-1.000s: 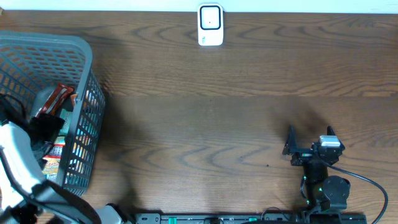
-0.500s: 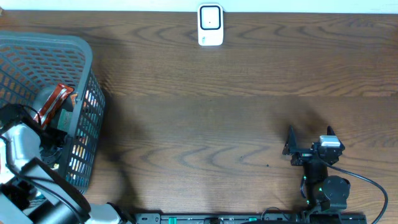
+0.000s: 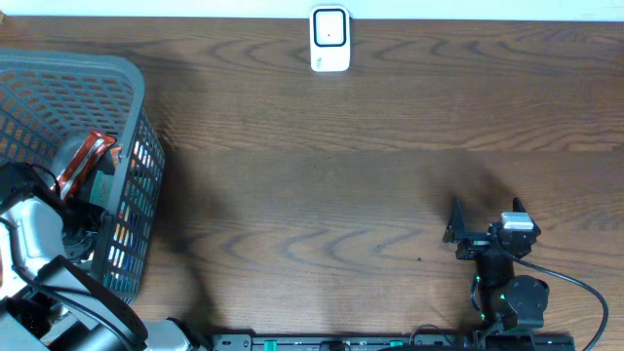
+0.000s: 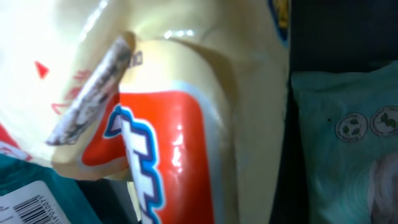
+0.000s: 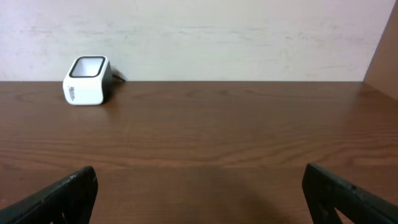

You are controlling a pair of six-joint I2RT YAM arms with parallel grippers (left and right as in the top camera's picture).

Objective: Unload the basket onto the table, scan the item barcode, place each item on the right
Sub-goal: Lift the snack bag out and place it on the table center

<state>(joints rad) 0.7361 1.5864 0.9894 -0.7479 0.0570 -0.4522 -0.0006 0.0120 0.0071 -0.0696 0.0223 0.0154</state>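
Evidently, little of the task was done: the snack packet (image 4: 180, 124) was seen inside the basket (image 3: 136, 107) at the left of the table (image 3: 341, 175), well apart from the scanner (image 3: 330, 39) at the far edge, and nothing was yet presented to it. The left gripper (image 3: 76, 207) was lowered into the basket and clamped tight, judged to be pinching the packet, which filled its wrist view. Lifting, carrying and scanning were left. The right gripper (image 3: 486, 212) was held raised near the front edge, jaws spread wide and empty.
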